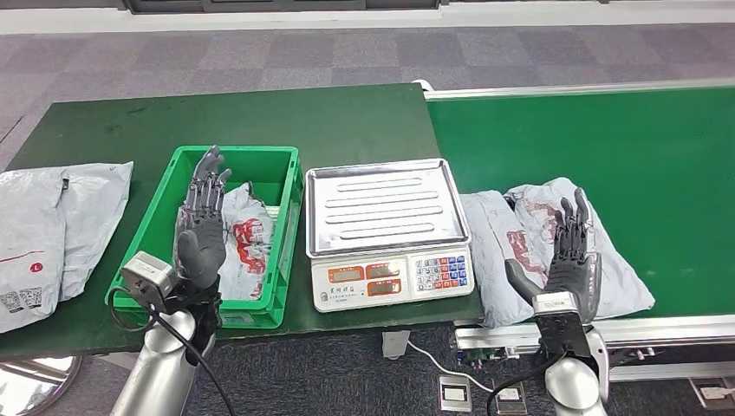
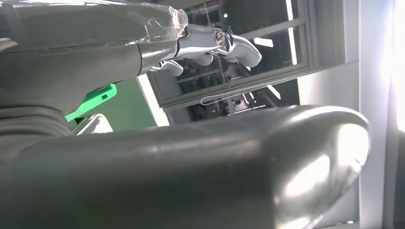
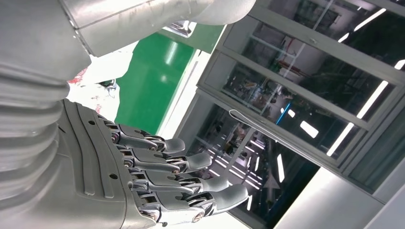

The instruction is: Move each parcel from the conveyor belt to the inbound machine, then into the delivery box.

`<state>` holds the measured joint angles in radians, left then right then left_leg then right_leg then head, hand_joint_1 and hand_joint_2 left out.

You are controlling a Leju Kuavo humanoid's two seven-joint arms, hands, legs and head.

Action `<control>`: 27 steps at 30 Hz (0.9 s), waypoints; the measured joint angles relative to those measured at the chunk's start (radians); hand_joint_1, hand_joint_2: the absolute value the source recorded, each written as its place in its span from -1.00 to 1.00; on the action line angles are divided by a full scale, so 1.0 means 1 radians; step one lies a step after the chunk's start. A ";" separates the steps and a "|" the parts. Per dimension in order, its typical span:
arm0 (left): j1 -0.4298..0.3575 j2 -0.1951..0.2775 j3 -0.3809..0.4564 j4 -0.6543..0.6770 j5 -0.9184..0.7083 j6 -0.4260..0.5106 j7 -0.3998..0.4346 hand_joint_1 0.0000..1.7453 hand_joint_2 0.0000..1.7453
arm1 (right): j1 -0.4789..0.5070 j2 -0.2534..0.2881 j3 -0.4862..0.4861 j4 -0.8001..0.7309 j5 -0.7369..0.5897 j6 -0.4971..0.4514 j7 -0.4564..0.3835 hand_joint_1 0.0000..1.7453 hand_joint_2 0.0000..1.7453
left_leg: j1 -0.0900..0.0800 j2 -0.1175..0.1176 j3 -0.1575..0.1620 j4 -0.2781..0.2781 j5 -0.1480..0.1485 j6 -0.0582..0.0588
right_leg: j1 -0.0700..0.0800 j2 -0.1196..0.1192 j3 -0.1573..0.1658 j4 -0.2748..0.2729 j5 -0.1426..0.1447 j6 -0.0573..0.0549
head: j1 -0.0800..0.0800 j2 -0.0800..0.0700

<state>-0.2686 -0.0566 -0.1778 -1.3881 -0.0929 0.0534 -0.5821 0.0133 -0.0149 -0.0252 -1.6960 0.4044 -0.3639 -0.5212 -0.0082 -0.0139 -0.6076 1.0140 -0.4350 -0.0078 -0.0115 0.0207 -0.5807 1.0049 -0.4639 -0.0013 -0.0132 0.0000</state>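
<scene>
You had the big green conveyor belt (image 1: 624, 156) on the right and a dark green table (image 1: 234, 121) on the left. On the belt's near edge lay a grey parcel (image 1: 533, 230) with red marks, a bit crumpled. Your right hand (image 1: 572, 256) was raised over that parcel, fingers (image 3: 191, 162) straight and a little apart, holding nothing. I could not tell if it touched the bag.

In the middle sat the inbound machine (image 1: 386, 230), a scale with a shiny bare tray and number buttons. Just beside it on the left was the green delivery box (image 1: 165, 204). A parcel in the box (image 1: 247, 243), grey with red print, lay inside. Your left hand (image 1: 201, 225) stood up over the box, fingers spread, holding nothing.

Two more grey bags (image 1: 52, 230) lay flat at the table's left end.
</scene>
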 joint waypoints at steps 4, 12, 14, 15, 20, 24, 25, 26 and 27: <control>0.008 -0.005 0.000 -0.009 0.004 -0.007 -0.008 -1.00 -1.00 | -0.003 0.000 0.000 0.005 0.002 0.006 0.009 -1.00 1.00 | 0.000 0.000 0.000 0.000 0.000 0.000 | 0.000 0.000 0.000 0.000 0.000 0.000 | 0.000 0.000; 0.029 -0.047 -0.038 0.008 0.056 -0.064 -0.056 -1.00 -1.00 | -0.126 0.000 -0.008 0.166 0.187 -0.046 0.164 -1.00 1.00 | 0.000 0.001 0.000 0.000 0.000 0.000 | 0.000 0.002 0.000 0.000 0.001 0.000 | 0.000 0.000; 0.033 -0.061 -0.052 0.006 0.065 -0.072 -0.069 -1.00 -1.00 | -0.204 -0.002 -0.038 0.307 0.255 -0.073 0.207 -1.00 1.00 | -0.001 0.002 0.001 0.000 0.001 0.001 | -0.001 0.003 0.000 0.000 0.002 0.001 | 0.000 0.000; 0.035 -0.067 -0.059 0.005 0.069 -0.076 -0.072 -1.00 -1.00 | -0.244 -0.006 -0.060 0.388 0.276 -0.084 0.215 -1.00 1.00 | -0.001 0.001 0.001 0.000 0.001 0.002 | -0.001 0.002 0.000 0.000 0.002 0.001 | 0.000 0.000; 0.038 -0.083 -0.073 0.003 0.080 -0.085 -0.075 -1.00 -1.00 | -0.411 -0.054 -0.148 0.720 0.337 -0.103 0.235 -1.00 1.00 | -0.002 -0.002 -0.001 0.001 0.004 0.003 | -0.002 0.000 0.000 0.000 0.004 0.004 | 0.000 0.000; 0.038 -0.088 -0.075 0.003 0.080 -0.087 -0.074 -1.00 -1.00 | -0.465 -0.072 -0.160 0.845 0.352 -0.104 0.248 -1.00 1.00 | -0.002 -0.002 0.000 0.001 0.004 0.003 | -0.002 0.000 -0.001 0.000 0.004 0.004 | 0.000 0.000; 0.038 -0.088 -0.076 0.003 0.081 -0.092 -0.072 -1.00 -1.00 | -0.476 -0.076 -0.161 0.870 0.366 -0.095 0.273 -1.00 1.00 | -0.002 -0.002 -0.001 0.001 0.004 0.003 | -0.002 0.000 -0.001 0.000 0.004 0.004 | 0.000 0.000; 0.038 -0.089 -0.077 0.003 0.082 -0.097 -0.070 -1.00 -1.00 | -0.489 -0.082 -0.162 0.902 0.390 -0.076 0.318 -1.00 1.00 | -0.002 -0.002 -0.001 0.001 0.004 0.003 | -0.002 0.000 -0.001 0.000 0.004 0.004 | 0.000 0.000; 0.038 -0.089 -0.078 0.004 0.085 -0.104 -0.068 -1.00 -1.00 | -0.505 -0.091 -0.162 0.938 0.418 -0.052 0.373 -1.00 1.00 | -0.002 -0.003 -0.001 0.001 0.004 0.003 | -0.002 0.000 -0.001 0.000 0.004 0.004 | 0.000 0.000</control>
<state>-0.2307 -0.1454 -0.2553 -1.3846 -0.0076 -0.0506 -0.6498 -0.4915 -0.1062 -0.1873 -0.7576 0.8228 -0.4162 -0.1483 -0.0099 -0.0166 -0.6083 1.0148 -0.4314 -0.0045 -0.0136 0.0204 -0.5813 1.0045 -0.4599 0.0028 -0.0130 0.0000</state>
